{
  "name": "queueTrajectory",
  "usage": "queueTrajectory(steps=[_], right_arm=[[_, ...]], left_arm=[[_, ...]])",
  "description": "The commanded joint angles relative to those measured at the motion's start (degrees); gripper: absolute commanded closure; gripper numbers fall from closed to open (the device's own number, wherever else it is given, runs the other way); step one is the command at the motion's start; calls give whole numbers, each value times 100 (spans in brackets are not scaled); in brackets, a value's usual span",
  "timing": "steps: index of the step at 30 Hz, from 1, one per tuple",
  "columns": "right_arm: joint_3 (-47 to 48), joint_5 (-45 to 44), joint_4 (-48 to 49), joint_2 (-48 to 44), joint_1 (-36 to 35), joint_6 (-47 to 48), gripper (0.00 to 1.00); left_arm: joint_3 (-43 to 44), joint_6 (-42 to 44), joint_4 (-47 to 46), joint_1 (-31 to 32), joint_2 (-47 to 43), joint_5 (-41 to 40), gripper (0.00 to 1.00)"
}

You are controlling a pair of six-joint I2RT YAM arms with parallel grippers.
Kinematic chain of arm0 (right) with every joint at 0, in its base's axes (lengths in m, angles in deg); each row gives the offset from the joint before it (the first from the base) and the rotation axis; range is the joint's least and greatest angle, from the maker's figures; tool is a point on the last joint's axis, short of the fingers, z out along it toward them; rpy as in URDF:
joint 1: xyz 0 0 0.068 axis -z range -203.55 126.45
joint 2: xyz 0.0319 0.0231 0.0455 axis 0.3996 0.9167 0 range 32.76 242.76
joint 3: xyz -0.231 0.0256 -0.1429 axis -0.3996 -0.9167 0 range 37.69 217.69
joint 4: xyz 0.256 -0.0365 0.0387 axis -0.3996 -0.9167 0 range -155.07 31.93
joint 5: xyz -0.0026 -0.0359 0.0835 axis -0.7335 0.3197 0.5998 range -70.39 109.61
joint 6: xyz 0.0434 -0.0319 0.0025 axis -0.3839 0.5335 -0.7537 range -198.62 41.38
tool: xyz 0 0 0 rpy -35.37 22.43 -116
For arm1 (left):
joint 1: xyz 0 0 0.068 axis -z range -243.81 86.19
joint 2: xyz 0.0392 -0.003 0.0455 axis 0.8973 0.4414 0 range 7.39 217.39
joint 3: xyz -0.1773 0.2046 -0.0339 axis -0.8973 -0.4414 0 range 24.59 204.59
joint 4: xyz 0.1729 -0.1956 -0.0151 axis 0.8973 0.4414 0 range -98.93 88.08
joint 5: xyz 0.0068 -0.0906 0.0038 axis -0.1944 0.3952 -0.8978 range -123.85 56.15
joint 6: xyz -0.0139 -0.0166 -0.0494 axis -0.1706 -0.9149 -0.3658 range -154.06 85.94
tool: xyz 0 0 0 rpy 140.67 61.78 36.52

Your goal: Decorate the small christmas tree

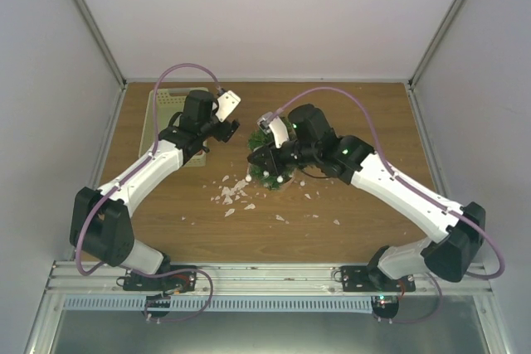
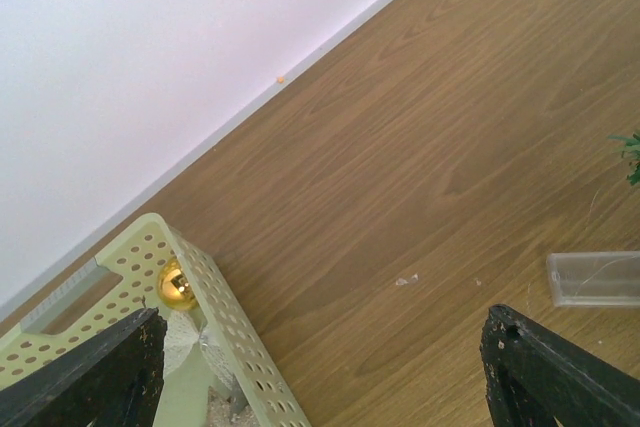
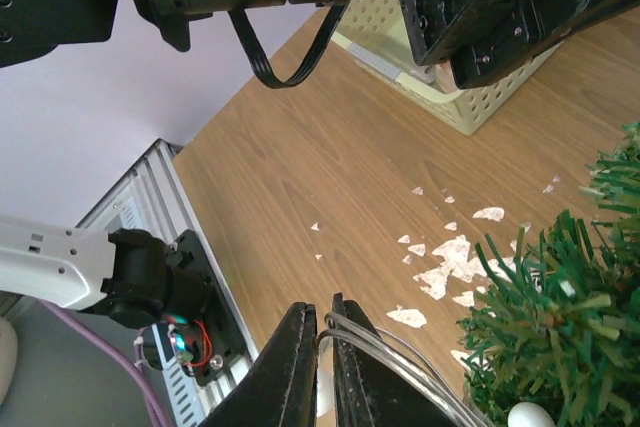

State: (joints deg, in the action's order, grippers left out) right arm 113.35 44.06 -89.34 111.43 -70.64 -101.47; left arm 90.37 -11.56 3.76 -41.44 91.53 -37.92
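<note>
- Standing at the centre of the top frame, the small christmas tree is on the wooden table; it is partly covered from above by the right arm's wrist.
- In the right wrist frame the tree's green needles fill the lower right corner. A small white ball sits at the bottom edge among the branches.
- Right gripper: jaws nearly together with only a slim gap. They pinch a thin clear strand that runs out toward the tree. What the strand is attached to cannot be made out.
- Left gripper: jaws spread wide and nothing held, part of the basket and bare table showing between the fingers.
- In the left wrist frame, the lower-left finger overlaps a corner of the pale perforated basket; the lower-right finger is over bare wood.
- The basket is in the upper left of the top frame, against the back wall. A gold ball is visible inside it, just behind the rim.
- A small clear plastic piece lies on the table at the right edge of the left wrist frame. A sliver of the tree shows above it.
- White flakes are scattered on the wood just below and to the left of the tree in the top frame, with a few more to its lower right.
</note>
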Motion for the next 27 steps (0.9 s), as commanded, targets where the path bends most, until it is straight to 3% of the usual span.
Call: queueTrajectory(steps=[1, 19, 27], right_arm=[[187, -111, 198, 158, -90, 28, 91], [815, -840, -33, 838, -291, 230, 88], [936, -1173, -97, 920, -403, 265, 76]], left_arm=[[14, -18, -267, -49, -183, 20, 14], [-78, -20, -294, -48, -240, 30, 14], [-92, -12, -276, -61, -301, 36, 14]])
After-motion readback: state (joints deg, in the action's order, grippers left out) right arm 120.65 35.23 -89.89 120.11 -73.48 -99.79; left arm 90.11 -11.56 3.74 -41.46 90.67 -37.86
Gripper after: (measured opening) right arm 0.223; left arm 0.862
